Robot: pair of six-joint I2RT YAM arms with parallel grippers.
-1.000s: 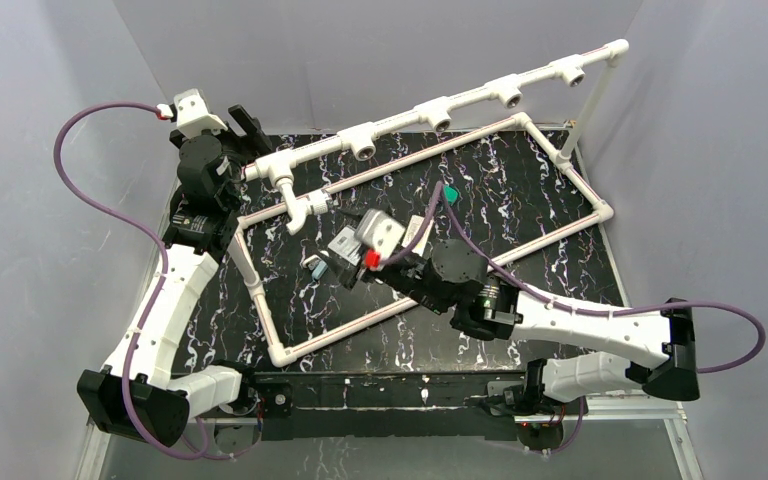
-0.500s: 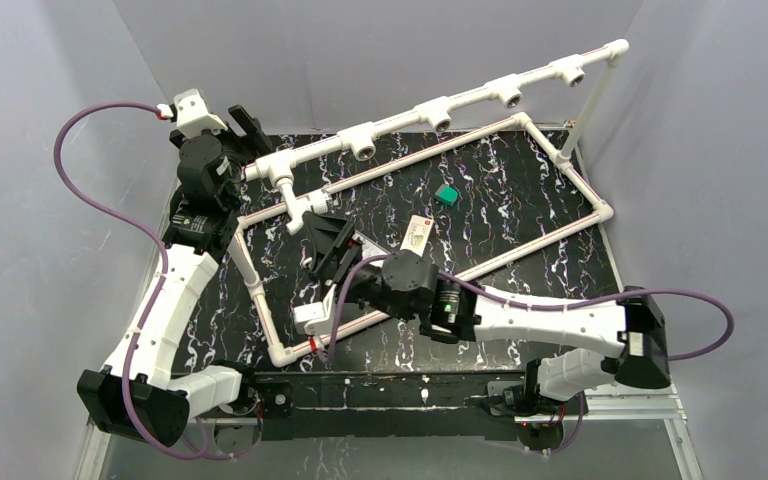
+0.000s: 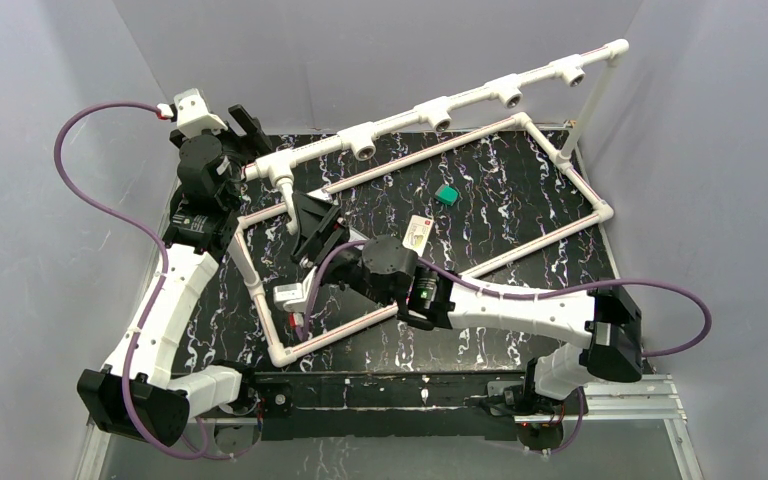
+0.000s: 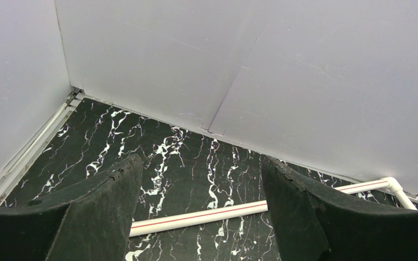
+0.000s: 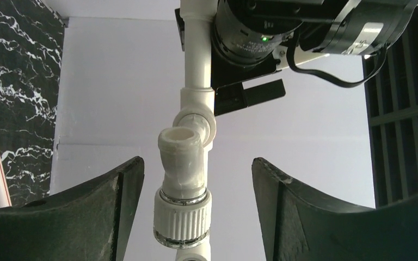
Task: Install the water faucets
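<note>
My right jaws stand wide open with the water faucet (image 5: 182, 185) between them, a gap on either side, gripping nothing. The faucet hangs from the tee at the left end of the pipe rail (image 3: 440, 108). My left jaws, also open and empty, sit behind that same end of the rail. Below the rail lies the black marbled surface (image 3: 520, 210), with grey walls (image 3: 360, 50) behind the rail

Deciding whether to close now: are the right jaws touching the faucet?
No, the right wrist view shows the faucet standing between the open jaws with a clear gap on each side.
</note>
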